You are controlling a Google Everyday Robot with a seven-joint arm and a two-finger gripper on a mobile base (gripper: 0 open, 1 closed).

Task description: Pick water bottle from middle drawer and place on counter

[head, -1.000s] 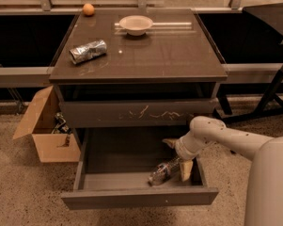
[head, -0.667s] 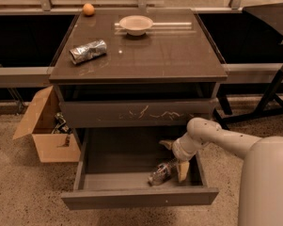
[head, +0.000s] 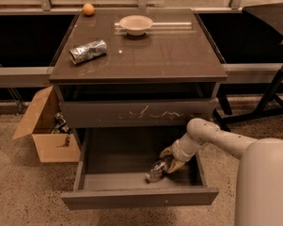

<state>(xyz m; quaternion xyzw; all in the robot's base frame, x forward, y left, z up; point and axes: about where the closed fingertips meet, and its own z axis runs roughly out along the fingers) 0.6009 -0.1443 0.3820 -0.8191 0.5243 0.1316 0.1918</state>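
The middle drawer (head: 136,197) is pulled open below the scratched drawer front. The water bottle (head: 155,170), small and clear, lies on its side on the drawer floor near the front right. My gripper (head: 169,161) reaches down into the drawer from the right and sits right at the bottle's right end, touching or nearly touching it. The counter (head: 169,55) is the glossy dark brown top of the cabinet above.
On the counter lie a crumpled foil packet (head: 87,51), a white bowl (head: 136,24) and an orange (head: 88,9). An open cardboard box (head: 44,126) stands on the floor left of the cabinet. A dark stand leg (head: 272,95) is at the right.
My arm has moved left and lower into the drawer, bringing the gripper from beside the bottle up against its right end. The bottle has stayed in place.
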